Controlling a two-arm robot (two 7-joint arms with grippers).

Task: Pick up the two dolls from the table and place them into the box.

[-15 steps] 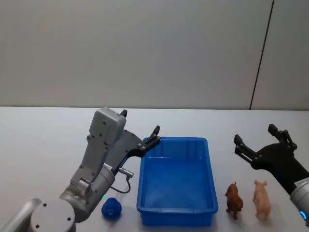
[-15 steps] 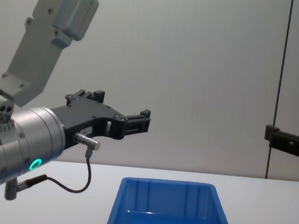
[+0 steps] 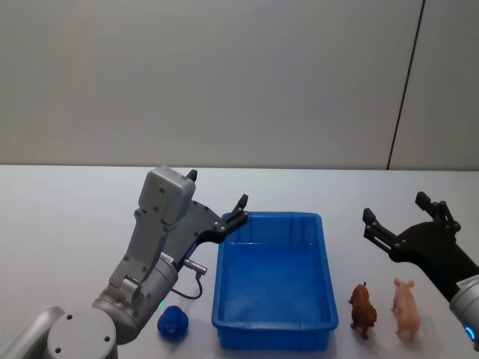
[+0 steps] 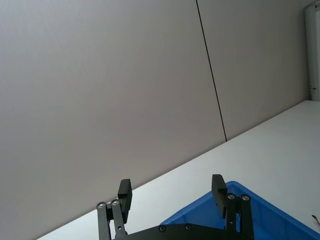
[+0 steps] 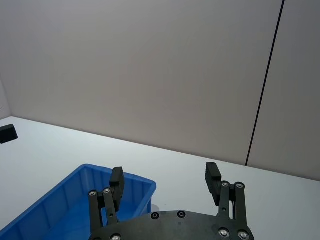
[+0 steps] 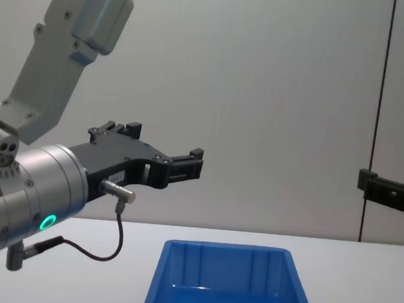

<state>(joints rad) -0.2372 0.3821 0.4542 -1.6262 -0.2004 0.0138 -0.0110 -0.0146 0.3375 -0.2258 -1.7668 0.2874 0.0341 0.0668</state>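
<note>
Finding 1, lower right of the head view: the two dolls, a brown toy animal and a pink toy pig, stand upright on the worktop, just beside each other and apart from the blue box. The brown one is nearer the box's right wall. Neither is in the box, which holds nothing.

Risk: the gap between the figures looks narrow. An end effector lowered onto one with its fingers spread could well tip the other or push it away. A finger coming down on the brown animal's box side may also strike the rim.

Finding 2, lower left: a small blue object lies on the worktop beside the left arm's base and its loose cable. A sweeping move of that arm could drag it.

Finding 3, mid frame: the right end effector hangs above and beyond the dolls, fingers apart, holding nothing. The left end effector hovers at the box's far left corner, fingers likewise apart and empty. If the left arm reaches across the box for a doll, it is likely to cross the right arm's path.

Surface: plain white, flat, level, bare beyond the box.

Room: a grey panelled wall with one dark vertical seam at upper right.
</note>
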